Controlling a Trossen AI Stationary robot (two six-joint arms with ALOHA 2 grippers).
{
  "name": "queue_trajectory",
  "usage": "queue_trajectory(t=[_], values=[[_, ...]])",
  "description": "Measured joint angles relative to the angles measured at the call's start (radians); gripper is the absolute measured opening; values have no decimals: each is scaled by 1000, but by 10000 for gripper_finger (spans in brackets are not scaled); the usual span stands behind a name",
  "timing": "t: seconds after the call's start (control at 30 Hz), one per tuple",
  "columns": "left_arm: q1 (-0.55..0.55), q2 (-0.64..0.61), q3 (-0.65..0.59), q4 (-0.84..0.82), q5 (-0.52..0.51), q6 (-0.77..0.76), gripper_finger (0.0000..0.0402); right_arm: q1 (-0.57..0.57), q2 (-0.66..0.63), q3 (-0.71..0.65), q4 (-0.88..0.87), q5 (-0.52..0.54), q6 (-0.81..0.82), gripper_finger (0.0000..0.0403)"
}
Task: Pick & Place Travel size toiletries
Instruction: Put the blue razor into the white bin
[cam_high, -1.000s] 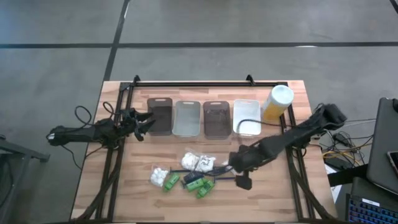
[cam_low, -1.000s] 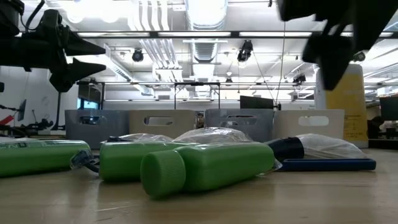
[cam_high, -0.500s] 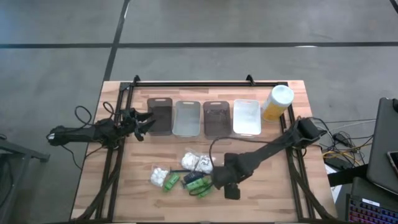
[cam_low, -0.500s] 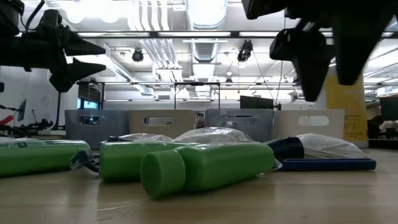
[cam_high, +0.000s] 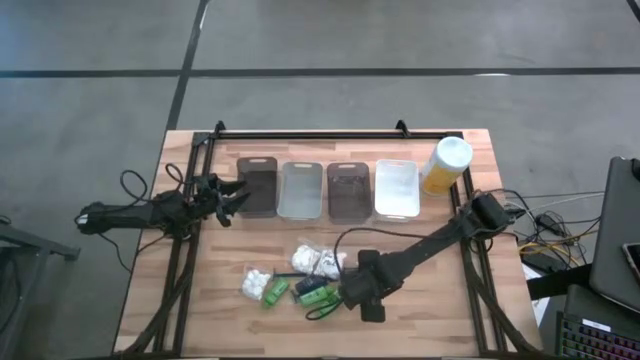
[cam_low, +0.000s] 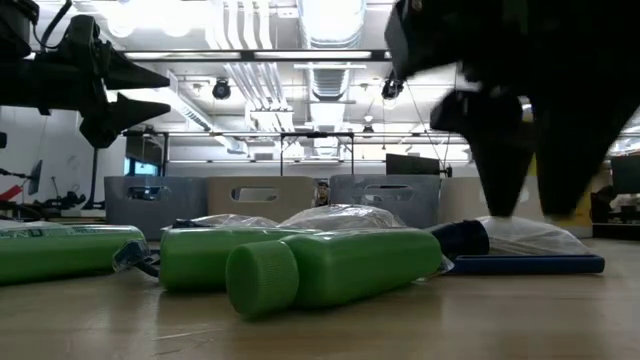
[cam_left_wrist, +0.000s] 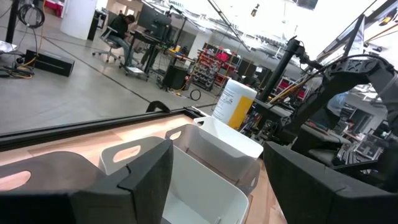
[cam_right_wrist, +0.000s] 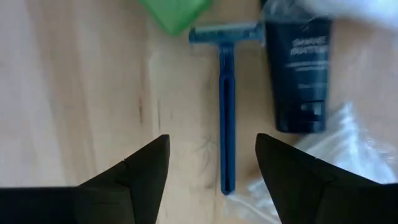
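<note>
The right gripper (cam_right_wrist: 211, 180) hung low over the razor (cam_right_wrist: 226, 106), fingers spread to either side of its handle: the pick-up step. Next it likely had to drop and close. A dark tube (cam_right_wrist: 301, 74) lay just beside, leaving little room. The left gripper (cam_high: 232, 196), open, waited near the trays (cam_high: 301, 189).
</note>
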Motion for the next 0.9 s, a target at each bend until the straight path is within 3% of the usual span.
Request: queue_trajectory(t=[0.27, 0.4, 0.57, 0.9], values=[[0, 0, 0, 1, -1, 0, 255, 3, 58, -5, 7, 29, -8, 255], [0, 0, 0, 2, 0, 0, 255, 1, 90, -2, 28, 14, -10, 245], [0, 2, 0, 1, -1, 0, 255, 1, 105, -1, 36, -20, -7, 194], [0, 2, 0, 2, -1, 0, 255, 3, 105, -2, 53, -4, -4, 45]])
